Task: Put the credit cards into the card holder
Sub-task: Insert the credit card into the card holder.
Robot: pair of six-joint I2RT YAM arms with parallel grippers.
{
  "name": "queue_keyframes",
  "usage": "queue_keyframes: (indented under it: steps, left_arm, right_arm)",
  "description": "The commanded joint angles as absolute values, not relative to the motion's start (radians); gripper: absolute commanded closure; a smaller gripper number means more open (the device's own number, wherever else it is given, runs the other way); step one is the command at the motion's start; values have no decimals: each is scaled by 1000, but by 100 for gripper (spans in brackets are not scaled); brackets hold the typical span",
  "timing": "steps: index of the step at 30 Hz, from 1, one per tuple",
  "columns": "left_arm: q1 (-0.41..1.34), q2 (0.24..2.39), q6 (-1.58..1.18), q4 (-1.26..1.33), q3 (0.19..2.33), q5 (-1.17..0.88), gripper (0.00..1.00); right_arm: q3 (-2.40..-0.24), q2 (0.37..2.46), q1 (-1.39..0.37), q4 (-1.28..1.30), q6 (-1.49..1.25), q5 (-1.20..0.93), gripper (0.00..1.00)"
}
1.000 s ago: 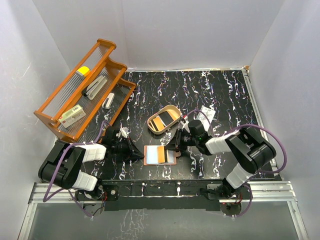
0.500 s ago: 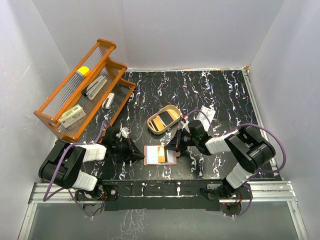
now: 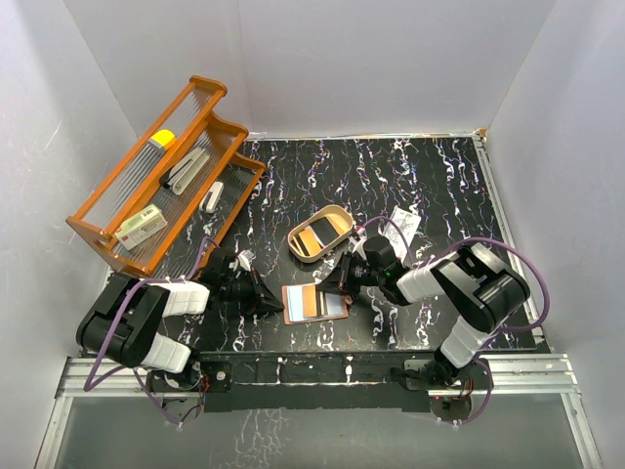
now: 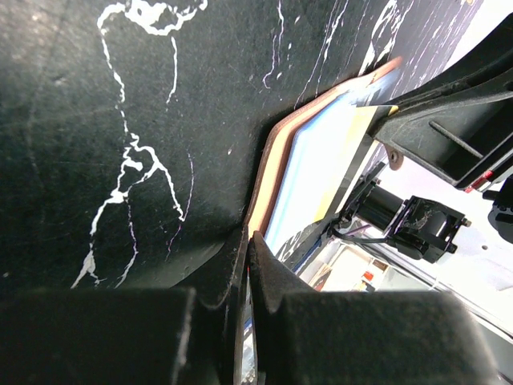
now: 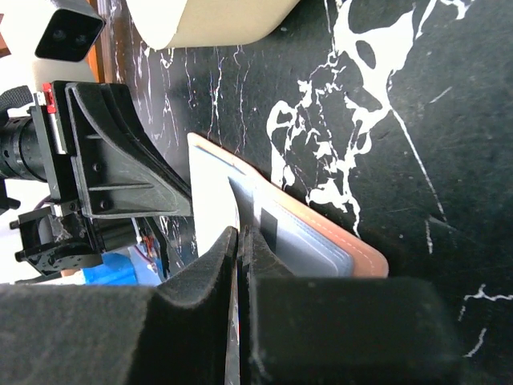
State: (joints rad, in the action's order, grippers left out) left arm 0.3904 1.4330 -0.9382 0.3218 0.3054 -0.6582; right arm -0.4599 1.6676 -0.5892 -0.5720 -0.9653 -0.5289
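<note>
My top view is bright and evenly lit, shadows soft on the white walls [image 3: 391,59]; wrist views run darker; my left fingers [image 4: 96,337] and right fingers [image 5: 337,337] blur up close; far backgrounds wash out.

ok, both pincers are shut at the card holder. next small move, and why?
Probably nudge the right pincer slightly toward the left pincer, sliding the orange and black card deeper into the card holder. Its shut tips sit at that card's edge, and the left pincer seems to pinch the holder's opposite edge, bracing it.
</note>
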Motion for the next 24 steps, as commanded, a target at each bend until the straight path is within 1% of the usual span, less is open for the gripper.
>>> queue_keyframes:
  steps: [1, 3, 5, 9, 11, 15, 24]
  left_arm:
    - [409, 1463, -922, 265, 275, -605, 98]
    - [411, 1462, -921, 264, 274, -602, 98]
    - [411, 1459, -919, 260, 274, -602, 98]
    - [412, 1462, -917, 263, 275, -600, 98]
    - [413, 1466, -919, 265, 277, -603, 98]
    - [415, 1464, -919, 264, 279, -601, 98]
    - [419, 1451, -918, 238, 296, -595, 97]
  right_arm:
    - [-443, 1673, -610, -624, -977, -502, 99]
    - [-455, 1654, -609, -563, -945, -480, 91]
    - [-489, 1616, -610, -448, -892, -436, 83]
    - [-575, 1539, -610, -204, -780, -377, 64]
    - [-611, 1514, -611, -118, -741, -347, 57]
    - [-629, 1487, -611, -46, -716, -318, 51]
    - [-605, 1512, -683, -122, -800, -315, 45]
